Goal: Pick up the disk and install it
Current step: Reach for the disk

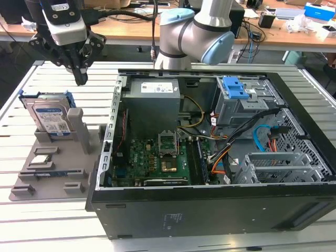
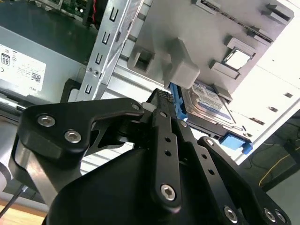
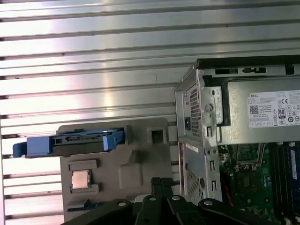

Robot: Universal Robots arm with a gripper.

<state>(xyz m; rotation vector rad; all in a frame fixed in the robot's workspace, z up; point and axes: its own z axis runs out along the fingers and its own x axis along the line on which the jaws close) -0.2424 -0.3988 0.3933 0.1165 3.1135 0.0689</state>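
The disk (image 1: 50,116) stands on edge in a grey holder tray (image 1: 52,168) at the exterior view's left, its white-and-blue label facing out and a blue carrier frame around it. My gripper (image 1: 81,79) hangs above and slightly behind the disk, apart from it, fingers shut with nothing between them. In the second wrist view the disk (image 2: 206,101) lies just beyond my gripper (image 2: 161,96). In the first wrist view the disk (image 3: 77,140) shows edge-on as a blue strip on the tray (image 3: 140,159), off to one side of my gripper (image 3: 161,181).
An open computer case (image 1: 210,210) lies beside the tray, holding a grey power-supply box (image 1: 152,100), a motherboard (image 1: 157,157), cables and a blue-handled drive bay (image 1: 235,89). A processor chip (image 3: 80,179) sits in a tray pocket. The table is slatted metal (image 1: 47,226).
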